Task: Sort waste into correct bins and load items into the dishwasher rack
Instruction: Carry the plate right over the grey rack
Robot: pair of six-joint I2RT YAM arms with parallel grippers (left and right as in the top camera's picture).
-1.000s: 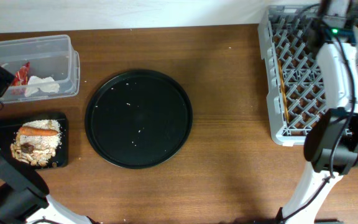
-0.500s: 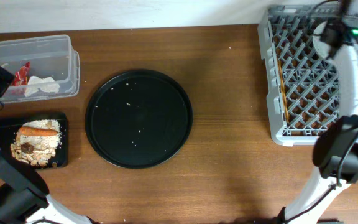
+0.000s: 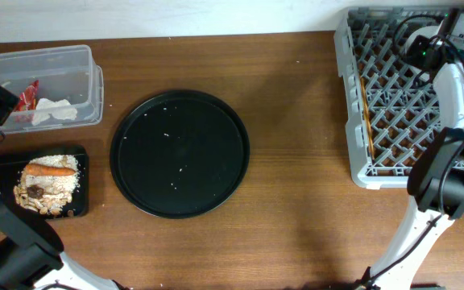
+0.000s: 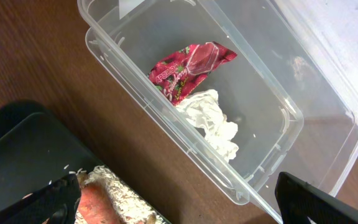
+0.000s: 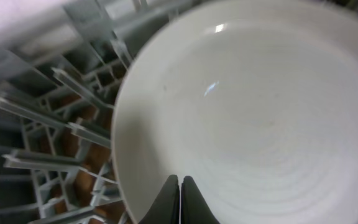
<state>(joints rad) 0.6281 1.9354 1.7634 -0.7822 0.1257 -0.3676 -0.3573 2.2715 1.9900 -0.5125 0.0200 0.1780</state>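
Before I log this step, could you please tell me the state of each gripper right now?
Left gripper: open, holding nothing, above the clear tub.
Right gripper: shut, nothing between its fingertips, white plate just ahead.

Overhead: fixed, high, looking straight down. Whole wooden table (image 3: 296,121) in frame, clear tub (image 3: 71,80) far left, dishwasher rack (image 3: 393,121) far right.
Left wrist: near, slanted down onto clear tub and corner of black tray (image 4: 23,162). Same tub, red wrapper (image 4: 188,68) and tissue (image 4: 213,121) appear small in overhead.
Right wrist: very near, blurred. White plate (image 5: 260,124) fills most of frame. Dishwasher rack pegs at left, shared with overhead.
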